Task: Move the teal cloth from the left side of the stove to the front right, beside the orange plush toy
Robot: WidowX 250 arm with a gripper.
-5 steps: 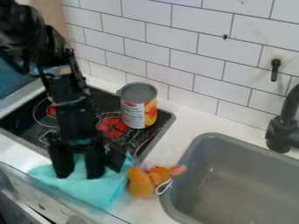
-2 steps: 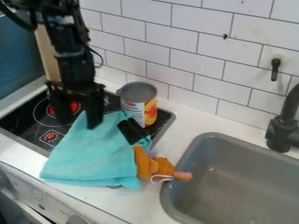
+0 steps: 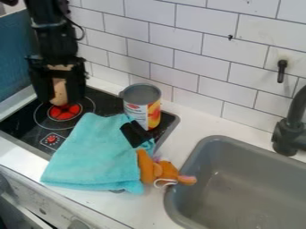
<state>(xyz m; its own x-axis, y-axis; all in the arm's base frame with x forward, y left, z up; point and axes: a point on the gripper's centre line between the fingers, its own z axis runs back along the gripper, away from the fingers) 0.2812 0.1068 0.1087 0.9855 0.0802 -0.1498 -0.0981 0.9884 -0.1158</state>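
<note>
Cloth (image 3: pixel 92 154) of a turquoise colour lies folded across the white counter (image 3: pixel 146 212) and the black stovetop (image 3: pixel 21 127). Its long axis runs aslant, from the wide near end on the counter to the narrower far end on the stovetop, which points towards the tiled wall (image 3: pixel 185 49). Touching its right near side is an orange thing (image 3: pixel 146 167) with a white loop, its pink tip pointing right, over the rim of the grey sink (image 3: pixel 172 206). Farther up, a dark object (image 3: pixel 136 134) lies at the cloth's right edge, slanting, just in front of an upright can (image 3: pixel 136 114). Left of the can, the gripper (image 3: pixel 59 89) hangs above the red-lit burner (image 3: pixel 64 112), pointing down, beyond the cloth and apart from it. Its fingers stand wide apart; something wood-coloured (image 3: pixel 59 93) shows between them, whether behind or touching I cannot tell.
</note>
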